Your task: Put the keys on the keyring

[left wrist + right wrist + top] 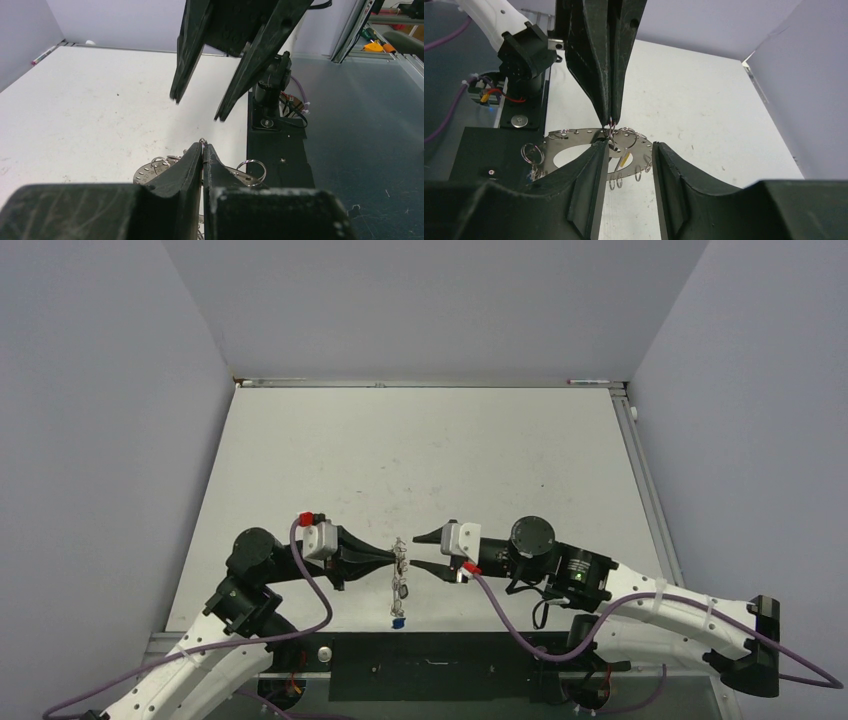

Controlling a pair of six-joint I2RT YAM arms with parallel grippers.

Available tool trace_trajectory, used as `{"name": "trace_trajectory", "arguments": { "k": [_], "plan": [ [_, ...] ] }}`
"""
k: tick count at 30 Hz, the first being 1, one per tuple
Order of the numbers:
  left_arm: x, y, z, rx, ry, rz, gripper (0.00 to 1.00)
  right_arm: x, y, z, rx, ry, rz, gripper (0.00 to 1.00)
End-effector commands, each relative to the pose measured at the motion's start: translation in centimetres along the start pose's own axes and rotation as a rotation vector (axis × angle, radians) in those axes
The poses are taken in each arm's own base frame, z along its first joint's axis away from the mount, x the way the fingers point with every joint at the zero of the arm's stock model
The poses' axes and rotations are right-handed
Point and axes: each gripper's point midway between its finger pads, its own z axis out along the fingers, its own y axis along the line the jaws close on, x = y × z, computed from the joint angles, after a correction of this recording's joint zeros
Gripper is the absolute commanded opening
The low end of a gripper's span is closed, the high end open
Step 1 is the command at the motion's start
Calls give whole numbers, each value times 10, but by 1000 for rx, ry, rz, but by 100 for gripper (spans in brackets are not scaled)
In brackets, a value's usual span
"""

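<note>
My left gripper (pixel 396 556) is shut on a small wire loop at the rim of the keyring (pixel 399 580), which hangs edge-on below its tips well above the table. In the left wrist view the closed tips (pixel 202 146) pinch the loop, with the ring (pixel 145 172) behind them. My right gripper (pixel 419 554) is open and empty, a little to the right of the ring. In the right wrist view (pixel 629 146) the flat holed ring (pixel 579 137) lies ahead; a yellow-tagged key (pixel 625 159) hangs from it. In the top view a blue tag (pixel 397 620) hangs lowest.
The white table (pixel 420 460) stretches away behind the grippers, with grey walls on three sides. A black base plate (pixel 430 665) runs along the near edge under the arms. Purple cables (pixel 500 615) loop from both wrists.
</note>
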Motion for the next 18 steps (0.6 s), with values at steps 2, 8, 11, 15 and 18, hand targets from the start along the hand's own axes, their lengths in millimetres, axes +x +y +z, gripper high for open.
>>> {"name": "trace_trajectory", "arguments": {
  "k": [2, 8, 11, 15, 18],
  "plan": [
    [-35, -11, -3, 42, -119, 72, 0, -16, 4, 13, -67, -21, 6, 38],
    [-36, -12, -5, 43, -125, 80, 0, -19, 7, 22, -109, -18, 4, 34],
    [-34, -11, -5, 40, -114, 79, 0, -20, 7, 24, -117, -20, 4, 33],
    [-33, -11, -5, 36, -109, 80, 0, -16, 9, 22, -125, 4, 10, 35],
    [-33, -11, -6, 36, -109, 80, 0, -17, 8, 21, -119, 2, 5, 35]
  ]
}}
